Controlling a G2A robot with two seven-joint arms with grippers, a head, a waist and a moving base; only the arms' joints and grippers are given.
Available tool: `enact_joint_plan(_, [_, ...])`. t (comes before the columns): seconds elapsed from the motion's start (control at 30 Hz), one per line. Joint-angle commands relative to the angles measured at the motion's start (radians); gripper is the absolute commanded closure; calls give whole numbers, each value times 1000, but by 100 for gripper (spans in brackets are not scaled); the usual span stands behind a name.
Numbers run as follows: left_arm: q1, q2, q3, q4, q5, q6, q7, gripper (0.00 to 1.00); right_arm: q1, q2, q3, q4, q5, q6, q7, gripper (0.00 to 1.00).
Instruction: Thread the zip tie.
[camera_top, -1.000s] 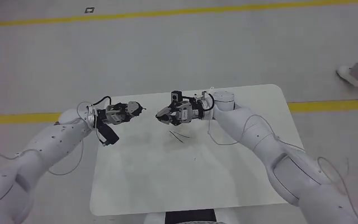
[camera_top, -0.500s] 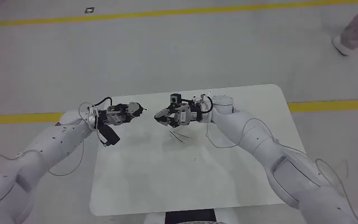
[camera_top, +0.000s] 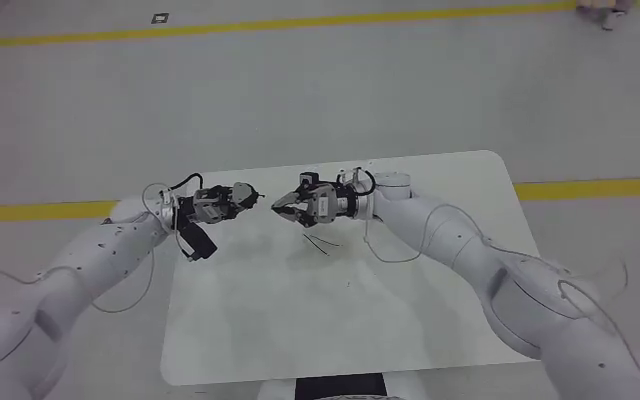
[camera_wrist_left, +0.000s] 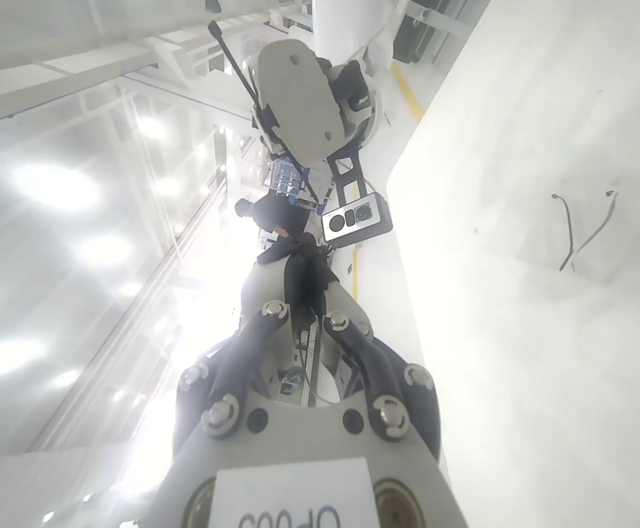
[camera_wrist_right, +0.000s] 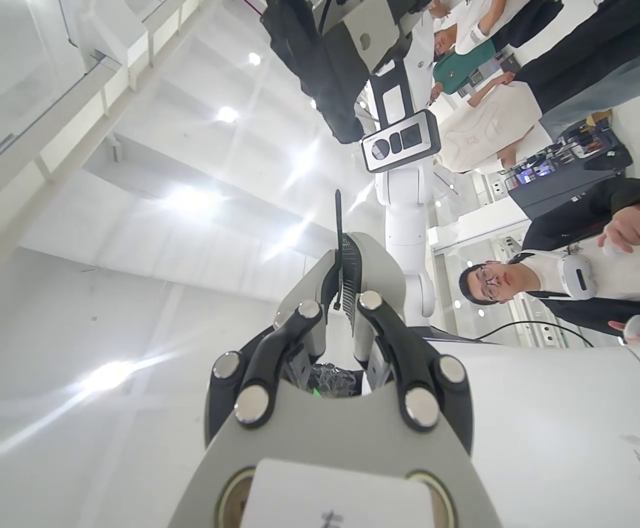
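Zip tie (camera_wrist_right: 339, 220): thin black strip, pinched between the closed jaws of the right gripper (camera_wrist_right: 344, 260). A short end stuck out past the fingertips. It was held in the air over the far half of the table (camera_top: 400, 330), toward the table's left side, and was clear of the tabletop.

Right gripper (camera_top: 281, 207): lay roughly level above the table, tips aimed at the table's left edge.

Left gripper (camera_top: 247, 192): hung over the table's far-left part, tips aimed at the table's right side. It sat nose to nose with the right gripper, with a small gap between the two. In the left wrist view its jaws were drawn together. The tips showed as one dark patch, so I could not tell whether anything sat between them.

Loose ties (camera_wrist_left: 567, 235): two thin black strips lay flat in a V on the table, nearer the table's middle than either gripper and apart from both.
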Motion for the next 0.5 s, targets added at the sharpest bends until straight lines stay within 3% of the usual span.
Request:
enact_joint_plan(0.0, [2, -3, 0, -2, 0, 0, 0, 100, 11, 4, -33, -3, 36, 0, -4, 100])
enact_joint_plan(0.3, [4, -6, 0, 3, 0, 0, 0, 100, 12, 5, -34, -1, 36, 0, -3, 100])
enact_joint_plan(0.47, [13, -5, 0, -15, 0, 0, -32, 100, -23, 8, 2, -40, 36, 0, -54, 100])
